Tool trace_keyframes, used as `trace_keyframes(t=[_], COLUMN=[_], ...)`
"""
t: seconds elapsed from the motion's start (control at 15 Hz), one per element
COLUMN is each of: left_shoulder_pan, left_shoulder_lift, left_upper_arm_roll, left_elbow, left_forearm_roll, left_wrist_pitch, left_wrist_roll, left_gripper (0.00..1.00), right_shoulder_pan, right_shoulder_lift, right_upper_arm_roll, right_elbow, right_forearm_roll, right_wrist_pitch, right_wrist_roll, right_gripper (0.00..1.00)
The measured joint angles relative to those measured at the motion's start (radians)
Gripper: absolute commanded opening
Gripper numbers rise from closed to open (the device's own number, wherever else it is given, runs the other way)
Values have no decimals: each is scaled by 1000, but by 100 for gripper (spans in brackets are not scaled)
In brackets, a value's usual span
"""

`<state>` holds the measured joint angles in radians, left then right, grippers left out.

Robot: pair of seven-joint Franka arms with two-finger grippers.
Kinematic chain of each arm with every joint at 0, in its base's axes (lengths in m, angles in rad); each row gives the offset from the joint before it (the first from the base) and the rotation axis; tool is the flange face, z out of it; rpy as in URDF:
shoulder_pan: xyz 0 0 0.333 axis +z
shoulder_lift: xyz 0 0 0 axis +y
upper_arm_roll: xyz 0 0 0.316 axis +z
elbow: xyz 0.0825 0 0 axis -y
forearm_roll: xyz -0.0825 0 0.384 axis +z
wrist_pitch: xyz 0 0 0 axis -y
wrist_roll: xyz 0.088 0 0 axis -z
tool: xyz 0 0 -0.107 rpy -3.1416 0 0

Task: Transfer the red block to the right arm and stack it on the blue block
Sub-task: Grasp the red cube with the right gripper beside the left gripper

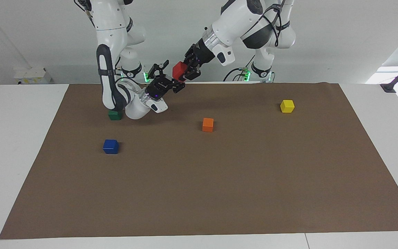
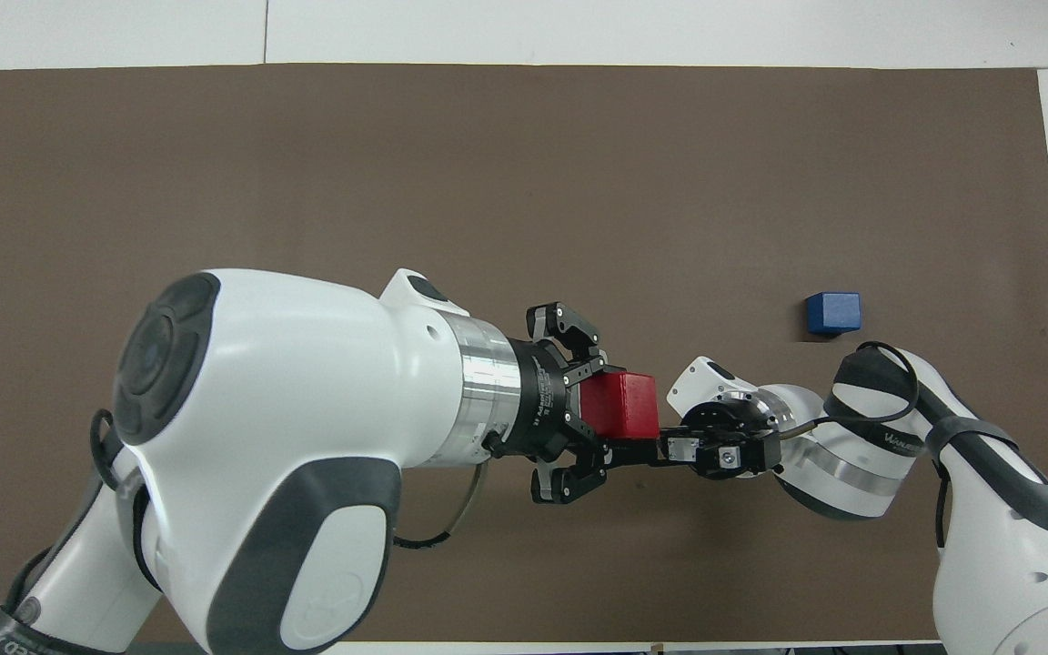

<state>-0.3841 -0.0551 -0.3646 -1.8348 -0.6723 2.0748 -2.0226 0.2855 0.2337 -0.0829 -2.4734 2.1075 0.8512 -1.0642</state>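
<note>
2 arms meet in the air above the middle of the brown mat (image 1: 219,193) that covers the tabletop (image 1: 16,145), and we judge the handover to be at its midpoint. Our left pincer (image 1: 186,71) is clamped on the red block (image 1: 178,70), holding it up over the mat's middle, toward the right arm's end. Our right pincer (image 1: 174,84) stands wide, its fingers reaching up to the block from just beneath; we cannot tell whether they touch it yet. In the overhead view the right pincer (image 2: 642,448) lies just beside the red block (image 2: 619,405).

Done so far, as we read it: the red block is off the tabletop and presented to the right arm (image 1: 111,76). Left to do: the right pincer must close on it, the left must let go, and the block must be carried to the blue block (image 1: 111,146) and set on top. That blue block sits alone on the mat, well apart from both pincers, farther from the robots than the green block (image 1: 114,115). 1 orange block (image 1: 208,124) and 1 yellow block (image 1: 287,105) play no part.
</note>
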Motion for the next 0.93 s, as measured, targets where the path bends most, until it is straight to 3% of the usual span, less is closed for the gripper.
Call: trace_keyframes(t=[0.07, 0.2, 0.27, 0.33, 0.4, 0.73, 0.8, 0.87, 0.93], left_shoulder_pan=[-6, -8, -8, -8, -8, -8, -8, -8, -8], left_shoulder_lift=[-9, -19, -22, -23, -24, -28, -28, -29, -30], left_upper_arm_roll=[0, 1, 1, 1, 1, 2, 2, 3, 3], left_elbow=[-12, -22, -24, -25, -28, -34, -34, -34, -34], left_forearm_roll=[-1, -1, -1, -1, -1, -2, -2, -2, -2], left_wrist_pitch=[4, 4, 4, 4, 4, 3, 3, 3, 3], left_wrist_roll=[-1, -2, -2, -2, -2, 14, 15, 16, 16], left_gripper=[0, 0, 0, 0, 0, 0, 9, 78, 100], right_shoulder_pan=[0, -1, -1, -1, 0, 12, 12, 13, 13], right_shoulder_lift=[0, 0, 0, 0, 0, 3, 3, 3, 3], right_upper_arm_roll=[-1, -3, -3, -3, -3, -2, -2, -2, -1], right_elbow=[3, 6, 6, 6, 6, 3, 3, 4, 5], right_forearm_roll=[0, 1, 1, 1, 1, 1, 1, 1, 1], right_wrist_pitch=[0, 1, 4, 6, 10, 31, 31, 31, 31], right_wrist_roll=[0, 0, 0, -2, -12, -55, -56, -56, -56], right_gripper=[100, 87, 71, 28, 0, 0, 0, 0, 0])
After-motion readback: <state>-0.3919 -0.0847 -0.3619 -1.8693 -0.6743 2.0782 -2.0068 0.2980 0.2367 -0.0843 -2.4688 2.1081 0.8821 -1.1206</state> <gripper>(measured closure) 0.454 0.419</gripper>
